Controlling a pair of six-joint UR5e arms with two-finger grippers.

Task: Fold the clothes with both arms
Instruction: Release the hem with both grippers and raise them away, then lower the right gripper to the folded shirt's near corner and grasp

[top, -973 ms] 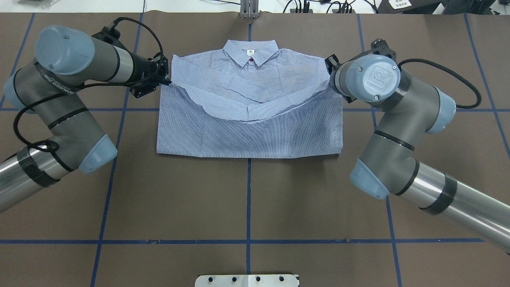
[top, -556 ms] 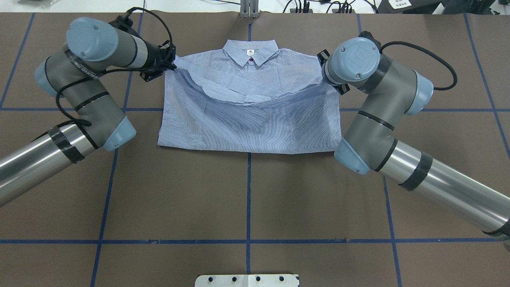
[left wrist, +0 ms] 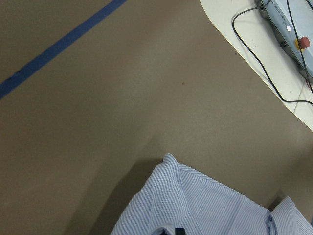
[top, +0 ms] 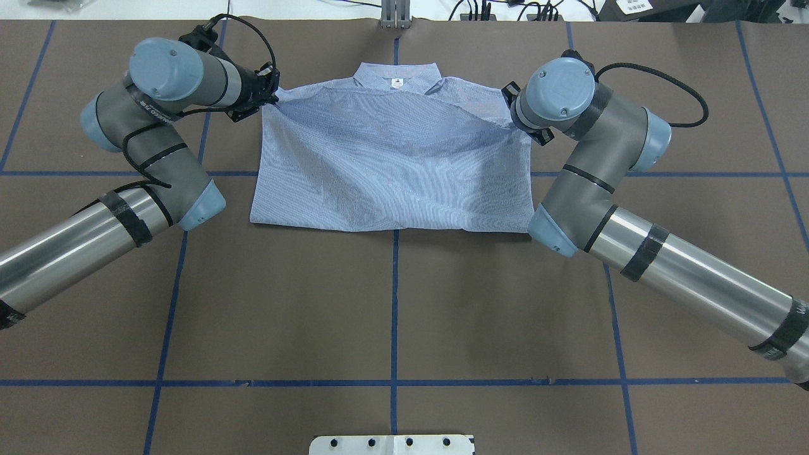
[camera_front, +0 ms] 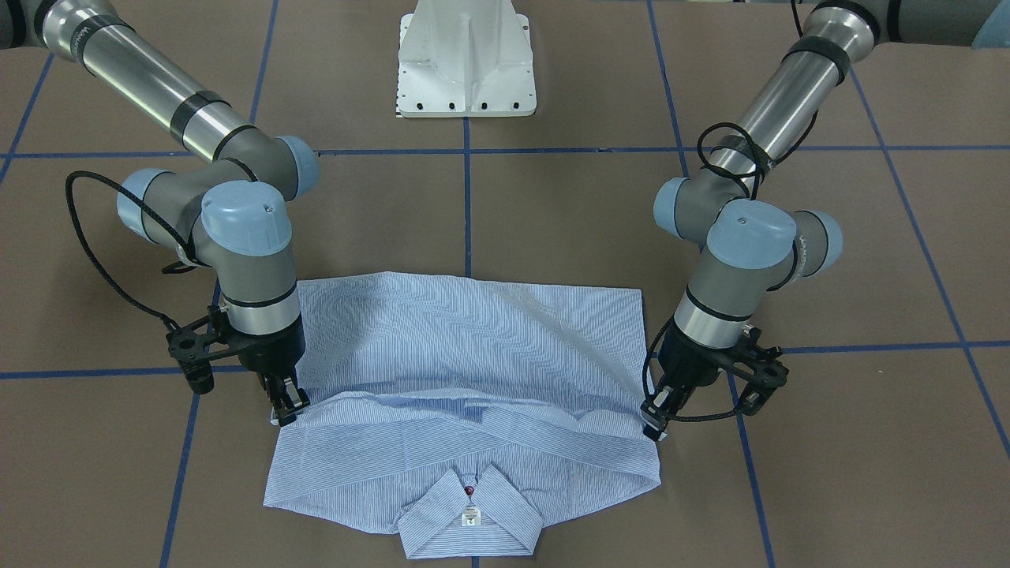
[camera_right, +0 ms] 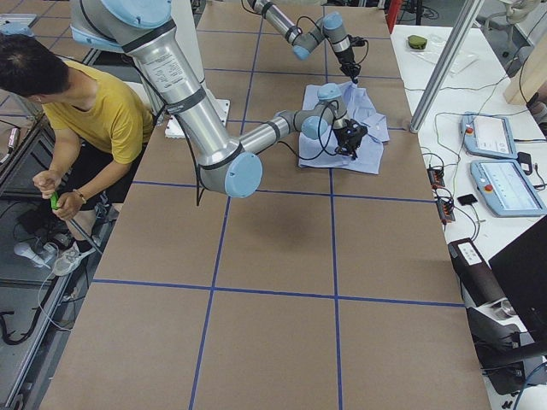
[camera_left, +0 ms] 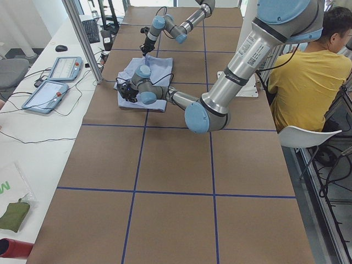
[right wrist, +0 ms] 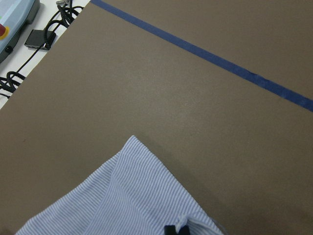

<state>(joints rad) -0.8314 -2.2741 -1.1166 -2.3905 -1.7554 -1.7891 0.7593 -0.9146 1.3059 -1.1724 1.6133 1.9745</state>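
Brown table (top: 392, 303) bears the shirt (top: 392, 170); left claw (camera_front: 655, 418) and right claw (camera_front: 288, 408) each pinch a hem corner so I can lay the flap level toward 12 o'clock.

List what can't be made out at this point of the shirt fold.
- Overhead view: the wrist of the right arm covers its own jaws.
- Overhead view: the front of the shirt, with sleeves and pockets, lies under the folded-over lower half.
- Both wrist views: the jaws are cut off by the bottom edge; only a dark tip shows.
- Both side views: the shirt is too small for detail and partly blocked by the nearer arm's wrist.
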